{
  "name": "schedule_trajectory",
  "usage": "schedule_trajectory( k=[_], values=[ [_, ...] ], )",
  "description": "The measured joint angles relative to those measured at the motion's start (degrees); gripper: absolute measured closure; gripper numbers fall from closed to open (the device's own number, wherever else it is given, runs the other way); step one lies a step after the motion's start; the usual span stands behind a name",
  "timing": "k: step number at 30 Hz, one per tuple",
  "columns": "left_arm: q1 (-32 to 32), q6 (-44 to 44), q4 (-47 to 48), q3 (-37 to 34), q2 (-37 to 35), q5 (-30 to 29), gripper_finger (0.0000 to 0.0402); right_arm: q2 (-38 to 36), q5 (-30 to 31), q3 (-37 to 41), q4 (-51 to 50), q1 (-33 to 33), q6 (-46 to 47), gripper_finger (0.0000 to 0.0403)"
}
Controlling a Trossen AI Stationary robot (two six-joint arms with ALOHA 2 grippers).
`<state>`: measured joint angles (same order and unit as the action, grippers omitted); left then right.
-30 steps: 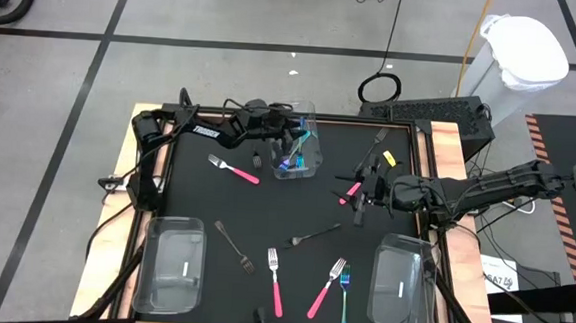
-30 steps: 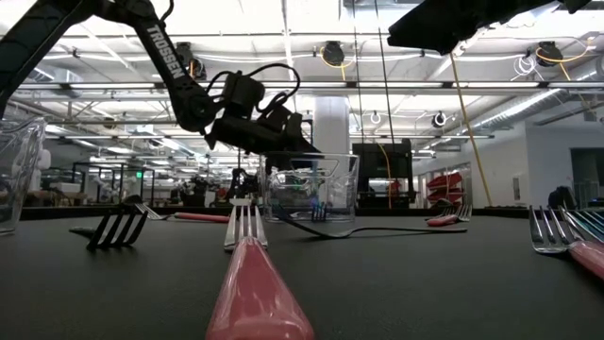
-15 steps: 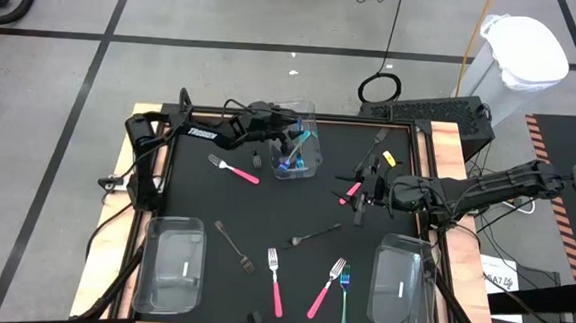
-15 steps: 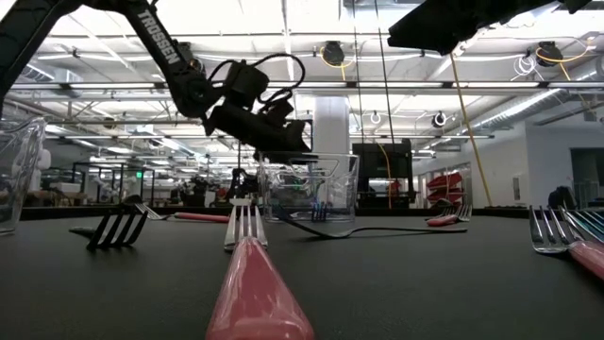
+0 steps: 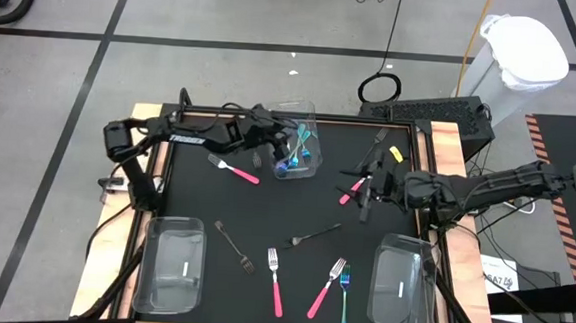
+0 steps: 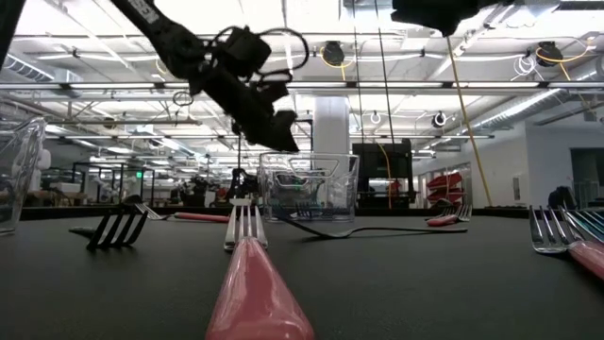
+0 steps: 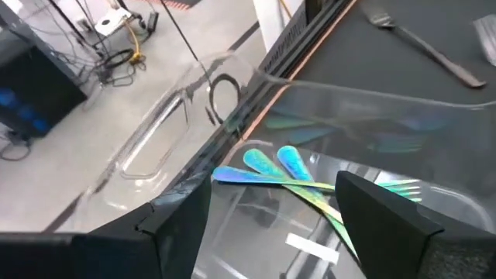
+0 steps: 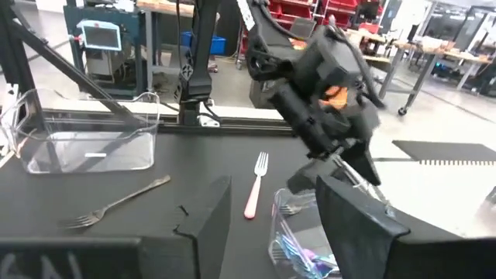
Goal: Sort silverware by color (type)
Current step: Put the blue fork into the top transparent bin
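Observation:
A clear bin (image 5: pixel 314 167) stands at the table's far middle with teal-handled silverware (image 7: pixel 277 166) lying in it. My left gripper (image 5: pixel 272 149) hovers open just left of the bin and above its rim (image 7: pixel 372 96), holding nothing. At the right side my right gripper (image 5: pixel 361 194) hangs open and empty, high above a pink fork (image 5: pixel 350 191). Another pink fork (image 5: pixel 233 169) lies flat beside the bin. Near the front edge lie two pink forks (image 5: pixel 276 283) and a teal fork (image 5: pixel 345 301). Dark forks (image 5: pixel 314 235) lie mid-table.
Two more clear bins stand at the near left (image 5: pixel 171 265) and near right (image 5: pixel 401 284). A dark fork (image 5: pixel 380 139) lies at the far right and a dark utensil (image 5: pixel 233 246) left of centre. The black mat has raised wooden edges (image 5: pixel 439 151).
My left gripper has lifted out of the far bin and still hovers near its rim. The teal pieces stay in the bin. My right gripper has risen slightly.

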<state>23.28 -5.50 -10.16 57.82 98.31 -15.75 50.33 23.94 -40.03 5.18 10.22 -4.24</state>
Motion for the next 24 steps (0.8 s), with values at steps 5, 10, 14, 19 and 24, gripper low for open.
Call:
schedule_trajectory(
  k=[5, 10, 14, 19, 24],
  values=[
    [-4.9, 0.1, 4.1, 0.0, -4.6, -3.1, 0.0123, -0.5, 0.0, -0.9, -0.2, 0.0, -2.4, 0.022],
    [-10.7, 2.0, 3.8, 0.0, -8.8, -4.5, 0.0123, -1.1, 0.0, -0.9, -0.3, 0.0, -2.7, 0.022],
    [-15.3, 5.0, 1.0, 0.0, -9.2, -4.7, 0.0123, -0.9, -0.1, -1.0, -0.5, 0.0, 0.3, 0.022],
    [-20.1, 7.4, 0.6, 0.0, -9.0, -4.7, 0.0123, 0.9, -0.2, -1.0, -3.3, 0.1, 6.1, 0.022],
    [-25.5, 11.5, 0.3, 0.8, -9.4, -5.4, 0.0123, 4.3, -0.2, -1.0, -8.0, 1.9, 13.4, 0.022]
  ],
)
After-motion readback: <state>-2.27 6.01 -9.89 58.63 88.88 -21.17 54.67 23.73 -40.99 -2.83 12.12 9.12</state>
